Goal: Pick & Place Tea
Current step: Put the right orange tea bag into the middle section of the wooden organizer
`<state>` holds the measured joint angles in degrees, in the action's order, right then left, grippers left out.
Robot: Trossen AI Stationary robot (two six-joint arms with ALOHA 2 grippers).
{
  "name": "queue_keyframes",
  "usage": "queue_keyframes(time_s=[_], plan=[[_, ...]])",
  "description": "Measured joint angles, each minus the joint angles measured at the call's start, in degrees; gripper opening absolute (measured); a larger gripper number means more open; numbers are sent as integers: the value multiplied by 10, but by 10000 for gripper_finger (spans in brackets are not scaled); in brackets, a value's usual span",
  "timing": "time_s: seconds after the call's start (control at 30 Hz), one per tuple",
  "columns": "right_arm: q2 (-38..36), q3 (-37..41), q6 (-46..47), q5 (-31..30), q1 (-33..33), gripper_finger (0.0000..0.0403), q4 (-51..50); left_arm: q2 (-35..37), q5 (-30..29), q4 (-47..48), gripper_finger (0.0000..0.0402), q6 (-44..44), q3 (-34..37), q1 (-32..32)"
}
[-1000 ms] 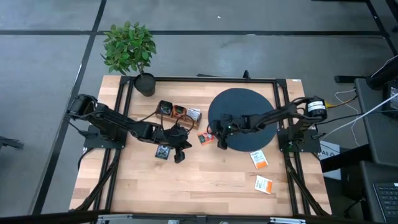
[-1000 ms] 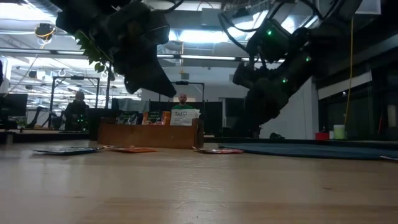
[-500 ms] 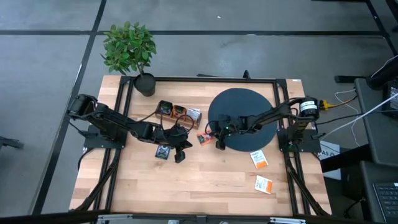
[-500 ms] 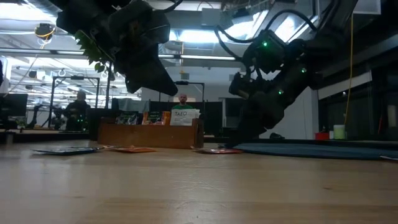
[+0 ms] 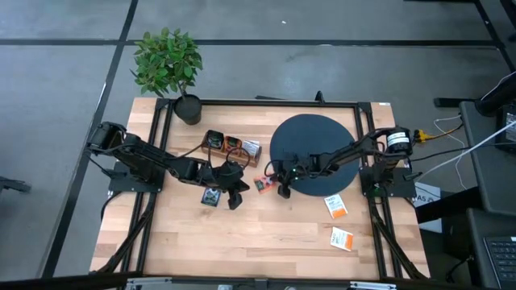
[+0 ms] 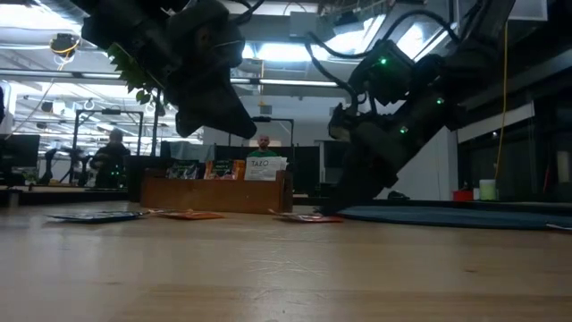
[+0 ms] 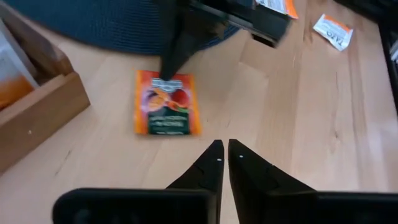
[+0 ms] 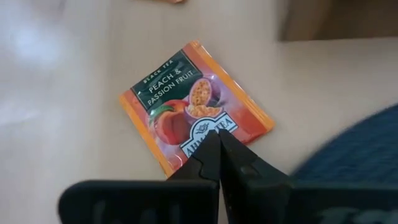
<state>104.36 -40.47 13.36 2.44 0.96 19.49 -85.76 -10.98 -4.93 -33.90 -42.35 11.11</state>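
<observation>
Right gripper (image 5: 281, 190) is down at the red-orange sachet (image 5: 264, 184), fingers pinched together, tips at the packet's near edge. In the right wrist view the closed tips (image 8: 217, 140) sit right over the edge of that sachet (image 8: 196, 106), a peach and passion fruit one, lying flat on the wood just beside the black disc (image 5: 313, 152). I can't tell whether the tips touch it. Nothing is in the grip.

Left gripper (image 5: 234, 199) hangs over the table near the dark sachet (image 5: 211, 196), fingers (image 7: 211, 168) close together with only a thin slit between them, holding nothing. It looks across at the same red-orange sachet (image 7: 166, 102) with the right arm's fingers coming down behind it.

So I read this as the approach to a pick, not the pick itself. Shut fingers can't take a flat packet, so they need to open and straddle an edge, or nudge it up first. The tray (image 5: 231, 147) with sachets standing in it sits close by, the likely drop point. Two white-and-orange sachets (image 5: 336, 207) wait further off on the right arm's side.
</observation>
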Motion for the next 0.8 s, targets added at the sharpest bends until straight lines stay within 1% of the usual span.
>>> queue_keyframes(time_s=[0.07, 0.17, 0.37, 0.57, 0.7, 0.8], plan=[[0, 0, 13, -5, -16, 3, 0, 0, 0, 0, 28, -21, 0, 0], [0, 0, 40, -30, -37, 3, -2, 0, 0, 0, 40, -48, 0, 0], [0, 1, 117, -55, -63, 3, -2, -9, -10, -1, 71, -120, 0, 0], [1, 1, 191, -98, -95, 3, -1, -52, -13, -11, 111, -201, 0, 0], [1, 2, 222, -119, -111, 3, 1, -84, -13, -22, 136, -250, 0, -1], [1, 2, 231, -126, -117, 3, 2, -109, -2, -44, 150, -280, 0, -1]])
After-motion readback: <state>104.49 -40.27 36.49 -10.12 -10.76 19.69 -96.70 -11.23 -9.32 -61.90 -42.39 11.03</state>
